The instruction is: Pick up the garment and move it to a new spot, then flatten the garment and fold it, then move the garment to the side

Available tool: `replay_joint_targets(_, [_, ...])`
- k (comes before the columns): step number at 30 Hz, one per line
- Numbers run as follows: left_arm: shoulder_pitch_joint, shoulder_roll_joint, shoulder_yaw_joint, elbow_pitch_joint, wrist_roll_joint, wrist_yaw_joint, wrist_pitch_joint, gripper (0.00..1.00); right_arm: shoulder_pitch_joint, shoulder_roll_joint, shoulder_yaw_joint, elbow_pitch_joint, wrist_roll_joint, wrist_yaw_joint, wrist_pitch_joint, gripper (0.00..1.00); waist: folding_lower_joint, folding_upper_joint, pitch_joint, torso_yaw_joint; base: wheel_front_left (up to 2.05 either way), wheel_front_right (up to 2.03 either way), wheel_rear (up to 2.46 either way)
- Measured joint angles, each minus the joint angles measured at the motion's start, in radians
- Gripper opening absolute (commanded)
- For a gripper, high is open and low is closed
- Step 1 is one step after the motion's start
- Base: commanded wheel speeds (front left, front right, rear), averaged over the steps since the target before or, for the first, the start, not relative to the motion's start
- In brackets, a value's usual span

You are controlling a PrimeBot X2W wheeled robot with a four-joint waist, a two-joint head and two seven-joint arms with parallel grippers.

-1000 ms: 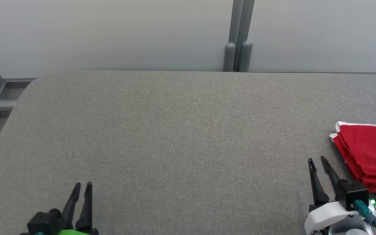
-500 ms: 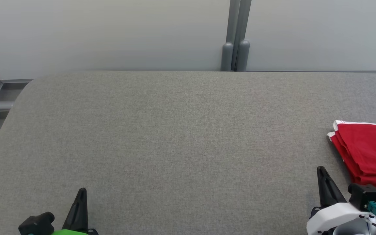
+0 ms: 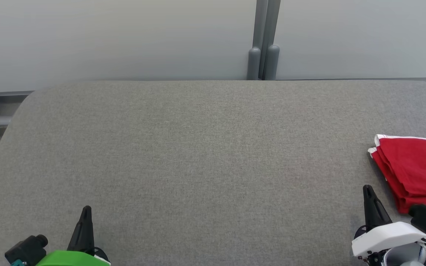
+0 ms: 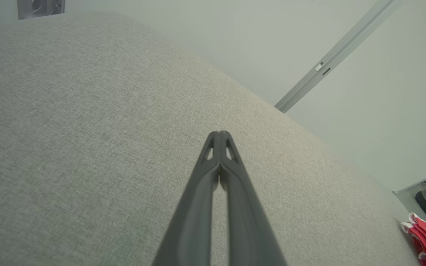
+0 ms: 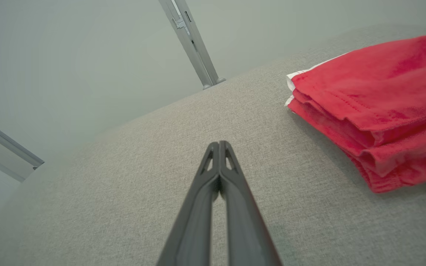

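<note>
Both pairs of jaws have closed since a second ago; the left jaws, lower left, and the right jaws, lower right, are clenched on nothing. The folded red garment [image 3: 414, 166] lies on the grey bench [image 3: 198, 147] at the frame's right edge, near the right jaws.

No text, label, brand, number or sign can be read in any view. The garment [image 3: 416, 166], just right of the right gripper [image 3: 367, 188], shows plain red cloth with a white edge and no legible print.
</note>
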State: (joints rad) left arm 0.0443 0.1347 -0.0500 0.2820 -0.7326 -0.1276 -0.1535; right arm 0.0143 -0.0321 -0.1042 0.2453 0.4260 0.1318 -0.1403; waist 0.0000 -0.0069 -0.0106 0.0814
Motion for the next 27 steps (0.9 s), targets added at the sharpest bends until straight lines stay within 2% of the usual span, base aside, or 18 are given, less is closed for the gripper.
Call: replay_joint_targets(27, [-0.055, -0.026, 0.050, -0.016, -0.327, 0.000, 0.091, 0.00, -0.040, -0.005, -0.005, -0.005, 0.429, 0.000, 0.092, 0.00, 0.0000, 0.0000, 0.004, -0.022, 0.00, 0.00, 0.00])
